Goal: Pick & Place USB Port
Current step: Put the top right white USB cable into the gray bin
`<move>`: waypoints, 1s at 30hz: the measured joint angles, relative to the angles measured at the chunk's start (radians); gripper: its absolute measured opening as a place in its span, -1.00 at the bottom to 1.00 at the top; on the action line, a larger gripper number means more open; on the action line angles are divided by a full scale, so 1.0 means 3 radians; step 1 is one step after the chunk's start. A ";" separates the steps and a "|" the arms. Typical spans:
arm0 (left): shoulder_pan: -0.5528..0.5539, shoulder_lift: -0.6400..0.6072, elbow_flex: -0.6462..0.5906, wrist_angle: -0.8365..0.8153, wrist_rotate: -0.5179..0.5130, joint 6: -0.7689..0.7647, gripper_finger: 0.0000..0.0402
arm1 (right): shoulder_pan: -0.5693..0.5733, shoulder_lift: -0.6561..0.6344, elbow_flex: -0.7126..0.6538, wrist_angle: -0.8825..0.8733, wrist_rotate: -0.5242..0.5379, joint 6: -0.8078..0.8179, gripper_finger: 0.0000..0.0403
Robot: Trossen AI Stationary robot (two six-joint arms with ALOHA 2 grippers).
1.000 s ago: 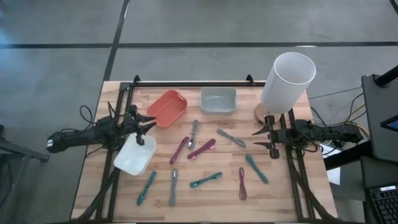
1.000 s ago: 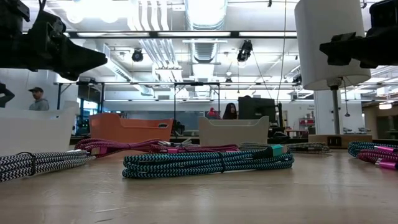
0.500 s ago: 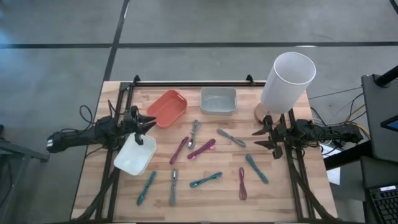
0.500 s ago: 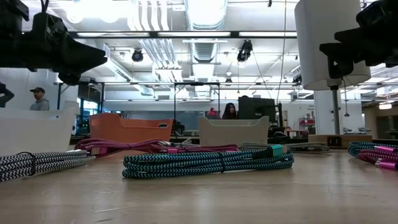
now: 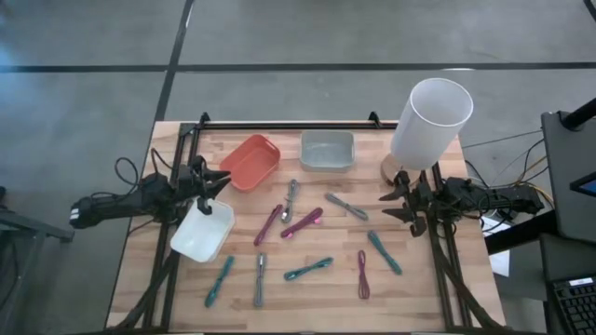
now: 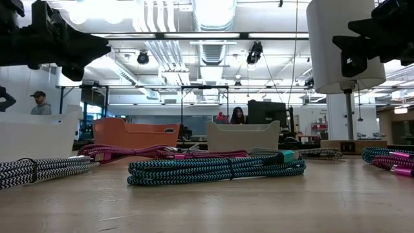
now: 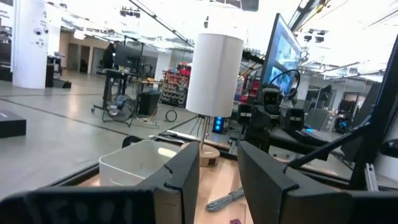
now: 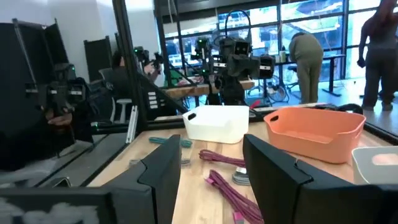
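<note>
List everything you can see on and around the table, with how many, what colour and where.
Orange bin: one, orange, far side of the table, left of centre.
Grey bin: one, grey-green, far side, centre.
White bin: one, white, near the left edge.
Lamp: one, white shade on a wooden base, far right corner.
Coiled cables: eight or so; teal, magenta and grey ones, scattered across the middle and near side.
Table: one, light wood.
Left gripper: open, above the table's left side by the white bin.
Right gripper: open, above the right edge beside the lamp.
</note>
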 joint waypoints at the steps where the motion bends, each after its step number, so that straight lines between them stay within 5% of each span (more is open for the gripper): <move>1: 0.0000 0.0008 0.0000 0.0001 0.0023 0.0000 -0.43 | 0.0000 0.0001 0.0000 0.0043 0.0012 -0.0017 -0.16; 10: 0.0000 0.0373 0.0414 -0.0163 0.0045 0.0042 -0.43 | -0.0003 0.0127 0.0022 0.0677 0.0262 0.0006 -0.16; 16: -0.0001 0.0887 0.1031 -0.0610 0.0038 0.0280 -0.43 | -0.0003 0.0689 0.0494 0.0483 0.0264 0.0104 -0.16; 20: -0.0002 0.1234 0.1412 -0.0797 0.0010 0.0357 -0.43 | -0.0006 0.1263 0.1106 -0.0207 0.0288 0.0027 -0.16; 26: -0.0004 0.1741 0.1629 -0.0820 0.0020 0.0295 -0.43 | -0.0008 0.2238 0.1875 -0.1599 0.1166 0.0301 -0.16; 30: -0.0005 0.2005 0.1607 -0.0690 0.0177 0.0233 -0.43 | -0.0004 0.2879 0.2088 -0.1947 0.1199 0.0432 -0.16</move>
